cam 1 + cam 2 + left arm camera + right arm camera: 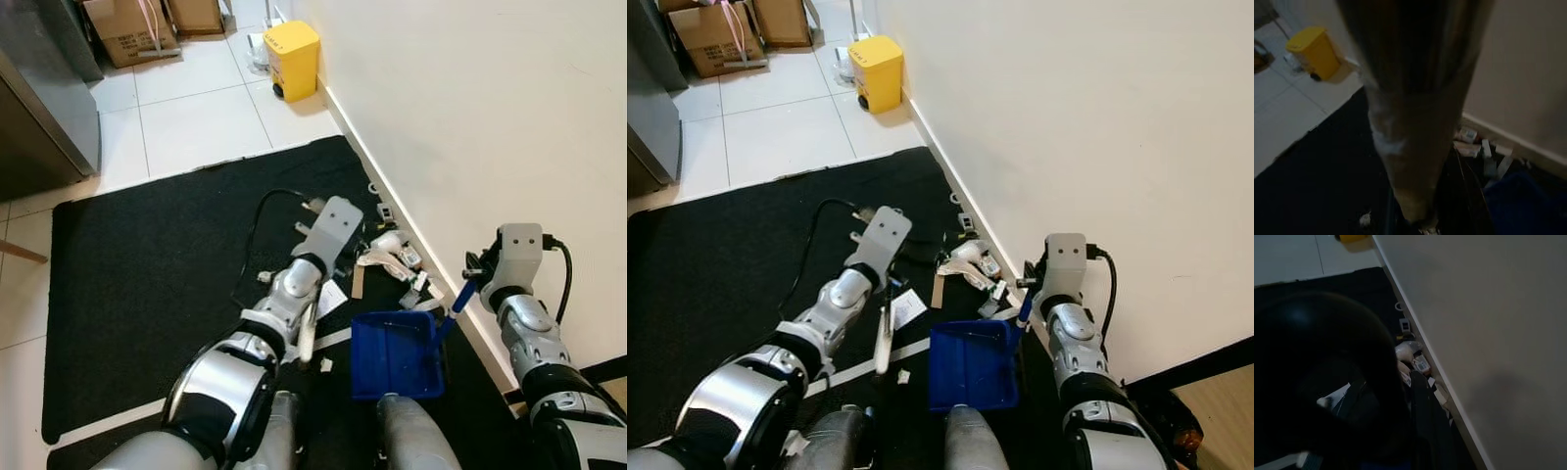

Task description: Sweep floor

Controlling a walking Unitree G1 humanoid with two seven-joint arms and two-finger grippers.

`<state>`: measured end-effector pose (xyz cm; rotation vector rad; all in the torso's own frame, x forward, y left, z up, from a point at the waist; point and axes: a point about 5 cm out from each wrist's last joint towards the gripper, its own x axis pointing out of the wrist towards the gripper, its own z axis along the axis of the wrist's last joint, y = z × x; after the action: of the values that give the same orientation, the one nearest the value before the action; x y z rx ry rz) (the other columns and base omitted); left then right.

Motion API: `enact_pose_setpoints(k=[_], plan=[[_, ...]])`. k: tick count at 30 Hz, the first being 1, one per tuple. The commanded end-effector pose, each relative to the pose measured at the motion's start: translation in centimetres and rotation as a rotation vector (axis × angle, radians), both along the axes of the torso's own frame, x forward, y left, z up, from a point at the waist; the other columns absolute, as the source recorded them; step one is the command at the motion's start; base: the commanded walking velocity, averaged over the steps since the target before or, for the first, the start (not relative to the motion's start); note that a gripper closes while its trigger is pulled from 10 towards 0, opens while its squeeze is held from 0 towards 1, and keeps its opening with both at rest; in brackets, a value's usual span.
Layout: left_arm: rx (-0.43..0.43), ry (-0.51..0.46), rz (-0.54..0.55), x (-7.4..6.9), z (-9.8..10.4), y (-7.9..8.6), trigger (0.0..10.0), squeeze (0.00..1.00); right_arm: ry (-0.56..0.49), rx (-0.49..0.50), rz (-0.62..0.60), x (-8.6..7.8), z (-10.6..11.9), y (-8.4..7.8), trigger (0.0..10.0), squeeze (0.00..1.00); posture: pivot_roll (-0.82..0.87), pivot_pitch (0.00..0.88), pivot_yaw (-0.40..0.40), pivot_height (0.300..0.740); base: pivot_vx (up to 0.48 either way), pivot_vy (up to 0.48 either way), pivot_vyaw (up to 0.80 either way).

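A blue dustpan [392, 354] lies on the black mat [147, 284] near the wall, beside a heap of litter [394, 257]: crumpled white paper, small packets and card scraps along the skirting. My right gripper [472, 279] is shut on the dustpan's blue handle [458, 302]. My left gripper [315, 294] is shut on a brush with a pale handle [306, 338], held just left of the dustpan. In the left wrist view the brush [1410, 147] runs down the middle, with litter [1469, 142] beyond it.
The white wall [490, 117] runs close along the right. A yellow bin [292, 59] stands by it farther on, cardboard boxes [127, 29] and a grey appliance [39, 98] at the back left. A black cable [257, 223] loops over the mat. White tiles [186, 117] lie beyond.
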<state>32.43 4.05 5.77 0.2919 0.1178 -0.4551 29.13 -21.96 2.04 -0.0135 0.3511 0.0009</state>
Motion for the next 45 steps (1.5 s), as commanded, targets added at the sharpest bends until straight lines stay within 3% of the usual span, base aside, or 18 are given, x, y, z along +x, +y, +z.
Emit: enact_pose_setpoints(k=[1,4,7,12,13,16,17,18,19,22,23,24,25,30,35,41,45], plan=[[-0.057,-0.064,-0.037,0.2,1.9,-2.8,10.0,0.00,0.073,0.089,0.031,-1.1,-1.8,1.9,10.0,0.00,-0.06,0.098,0.028,0.740,0.000,0.000,0.00],[-0.102,-0.076,-0.052,0.1,2.7,-4.2,10.0,0.00,0.068,0.086,0.033,-1.1,-1.8,1.9,10.0,0.00,-0.06,0.097,0.029,0.740,0.000,0.000,0.00],[-0.128,-0.085,-0.060,0.4,3.3,-4.3,10.0,0.00,0.065,0.084,0.034,-1.0,-1.7,1.9,10.0,0.00,-0.05,0.093,0.030,0.740,0.000,0.000,0.00],[-0.090,-0.102,-0.018,2.0,3.8,-1.3,10.0,0.00,0.058,0.083,0.031,-0.6,-1.4,1.9,10.0,0.00,-0.04,0.085,0.026,0.740,0.000,0.000,0.00],[-0.090,-0.102,-0.018,2.0,3.8,-1.3,10.0,0.00,0.058,0.083,0.031,-0.6,-1.4,1.9,10.0,0.00,-0.04,0.085,0.026,0.740,0.000,0.000,0.00],[-0.010,-0.088,0.020,2.7,3.3,2.2,10.0,0.00,0.058,0.084,0.031,-0.5,-1.3,2.0,10.0,0.00,-0.03,0.080,0.022,0.740,0.000,0.000,0.00],[-0.010,-0.088,0.020,2.7,3.3,2.2,10.0,0.00,0.058,0.084,0.031,-0.5,-1.3,2.0,10.0,0.00,-0.03,0.080,0.022,0.740,0.000,0.000,0.00],[0.060,-0.042,0.053,2.9,2.4,5.4,10.0,0.00,0.058,0.085,0.033,-0.4,-1.3,2.1,10.0,0.00,-0.02,0.072,0.021,0.740,0.000,0.000,0.00],[0.060,-0.042,0.053,2.9,2.4,5.4,10.0,0.00,0.058,0.085,0.033,-0.4,-1.3,2.1,10.0,0.00,-0.02,0.072,0.021,0.740,0.000,0.000,0.00],[0.114,0.023,0.117,2.6,1.2,9.5,10.0,0.00,0.059,0.086,0.034,-0.3,-1.2,2.1,10.0,0.00,-0.01,0.061,0.019,0.740,0.000,0.000,0.00],[0.114,0.023,0.117,2.6,1.2,9.5,10.0,0.00,0.059,0.086,0.034,-0.3,-1.2,2.1,10.0,0.00,-0.01,0.061,0.019,0.740,0.000,0.000,0.00],[0.093,0.067,0.166,2.0,0.6,12.4,10.0,0.00,0.060,0.085,0.032,-0.1,-1.2,1.9,10.0,0.00,-0.01,0.057,0.018,0.740,0.000,0.000,0.00],[0.069,0.087,0.209,1.7,0.4,13.9,10.0,0.00,0.062,0.082,0.029,-0.1,-1.1,1.7,10.0,0.00,0.00,0.050,0.016,0.740,0.000,0.000,0.00],[0.015,0.156,0.346,0.0,-1.0,17.8,10.0,0.00,0.070,0.075,0.011,-0.2,-1.1,1.0,10.0,0.00,0.01,0.035,0.010,0.740,0.000,0.000,0.00],[-0.020,0.222,0.390,-1.6,-2.6,18.7,10.0,0.00,0.084,0.063,0.000,-0.3,-1.2,0.3,10.0,0.00,0.01,0.025,0.005,0.740,0.000,0.000,0.00],[-0.117,0.237,0.400,-2.3,-3.2,17.9,10.0,0.00,0.108,0.088,-0.035,-0.9,-1.7,-0.4,10.0,0.00,0.02,0.014,-0.001,0.740,0.000,0.000,0.00],[-0.127,0.245,0.377,-2.6,-3.5,17.2,10.0,0.00,0.128,0.115,-0.063,-1.3,-2.2,-0.7,10.0,0.00,0.02,0.006,0.003,0.740,0.000,0.000,0.00]])
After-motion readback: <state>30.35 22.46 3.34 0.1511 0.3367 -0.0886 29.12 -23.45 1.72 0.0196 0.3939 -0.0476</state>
